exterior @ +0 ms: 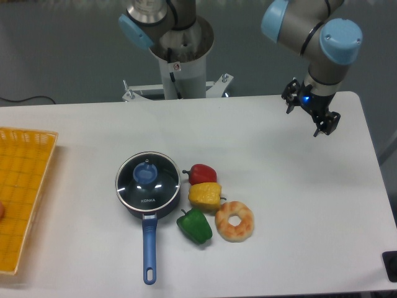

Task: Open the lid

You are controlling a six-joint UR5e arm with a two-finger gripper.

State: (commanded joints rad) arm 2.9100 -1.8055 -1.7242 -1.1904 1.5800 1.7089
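- Lid (147, 181) is seen seated on the saucepan (148, 214), left of the table's (279, 174) centre and nearer the front edge; its silver rim is level, with the blue knob in the middle and small white lettering toward the handle side.
- The saucepan's blue handle is pointed toward the front edge, with a hanging hole at its end.
- A red pepper (202, 173) is placed just beside the pan's right side; a yellow pepper (205, 195) is set touching it on the front side.
- A green pepper (195, 226) is laid just in front of the yellow one, close to the handle's right.
- A doughnut-shaped ring (234, 221) is found touching or nearly touching the yellow and green peppers on their right.
- A yellow basket (22, 192) is placed at the left edge, partly cut off by the frame.
- The gripper (311, 113) is held above the back right corner, well apart from the lid; its fingers appear spread with nothing between them, though the view is small.
- The arm's base (180, 49) is mounted behind the back edge.
- A dark object (391, 266) is seen at the front right corner, cut off by the frame.
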